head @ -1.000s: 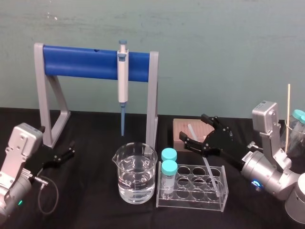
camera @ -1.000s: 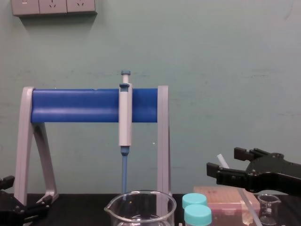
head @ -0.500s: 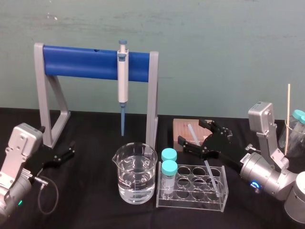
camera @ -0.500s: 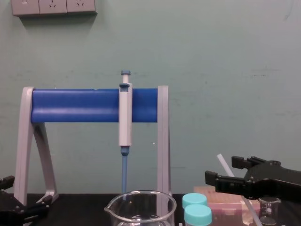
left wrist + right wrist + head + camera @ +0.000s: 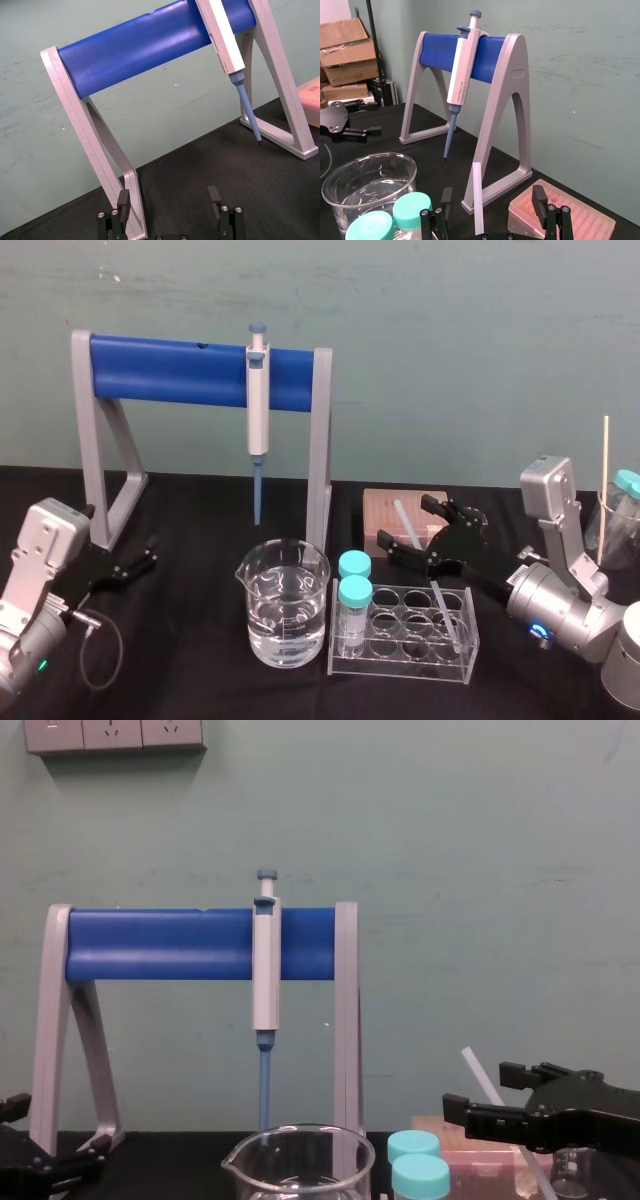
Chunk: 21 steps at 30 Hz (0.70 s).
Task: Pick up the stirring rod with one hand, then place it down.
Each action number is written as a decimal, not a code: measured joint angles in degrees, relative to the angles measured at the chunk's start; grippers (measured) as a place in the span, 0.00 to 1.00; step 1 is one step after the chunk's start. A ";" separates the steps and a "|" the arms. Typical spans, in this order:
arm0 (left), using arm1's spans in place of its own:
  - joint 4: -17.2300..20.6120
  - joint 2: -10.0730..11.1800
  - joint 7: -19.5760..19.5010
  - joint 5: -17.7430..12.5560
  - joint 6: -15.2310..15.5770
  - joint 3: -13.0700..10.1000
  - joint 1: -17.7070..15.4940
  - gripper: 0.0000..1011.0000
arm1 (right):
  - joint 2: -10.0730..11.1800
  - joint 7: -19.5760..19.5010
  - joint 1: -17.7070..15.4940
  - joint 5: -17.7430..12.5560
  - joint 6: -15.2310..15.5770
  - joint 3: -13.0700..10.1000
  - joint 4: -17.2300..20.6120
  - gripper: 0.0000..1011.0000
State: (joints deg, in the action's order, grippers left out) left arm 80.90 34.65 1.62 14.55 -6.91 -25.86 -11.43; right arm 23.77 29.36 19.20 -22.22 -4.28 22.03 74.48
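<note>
1. the right claw point(image 5: 402, 518), black with two jointed fingers point(image 5: 538, 197), reaches forward and toward the robot's left from a bent silver arm at the robot's right side.
2. its jaws are spread wide and hold nothing.
3. the long thin whitish translucent stirring rod point(image 5: 478, 195) stands tilted between the fingers with a gap on either side, its foot in the clear plastic tube rack point(image 5: 400, 665) just below the claw.
4. a flat pink box point(image 5: 380, 505) lies just behind the claw. the grey-legged stand with a blue bar point(image 5: 180, 370) is near on the claw's left, and a glass beaker of water point(image 5: 284, 615) sits past the rack.
5. the left claw point(image 5: 169, 200) rests low, well apart from the right one, with its jaws open and bare black table point(image 5: 190, 660) around it.
</note>
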 joint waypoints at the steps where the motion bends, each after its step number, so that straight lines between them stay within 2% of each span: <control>1: 0.00 0.00 0.00 0.00 0.00 0.00 0.00 0.99 | 0.00 0.00 0.00 0.00 0.01 0.00 0.01 0.99; 17: 0.00 0.00 0.00 0.00 0.00 0.00 0.00 0.99 | 0.03 -0.12 0.04 -0.02 0.01 0.05 0.01 0.99; 21: 0.00 0.00 0.00 0.00 0.00 0.00 0.00 0.99 | 0.02 -0.15 0.04 -0.03 0.01 0.08 0.01 0.92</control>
State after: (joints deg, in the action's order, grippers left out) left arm 80.90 34.64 1.62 14.55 -6.91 -25.86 -11.43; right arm 23.79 29.21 19.25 -22.25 -4.28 22.10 74.49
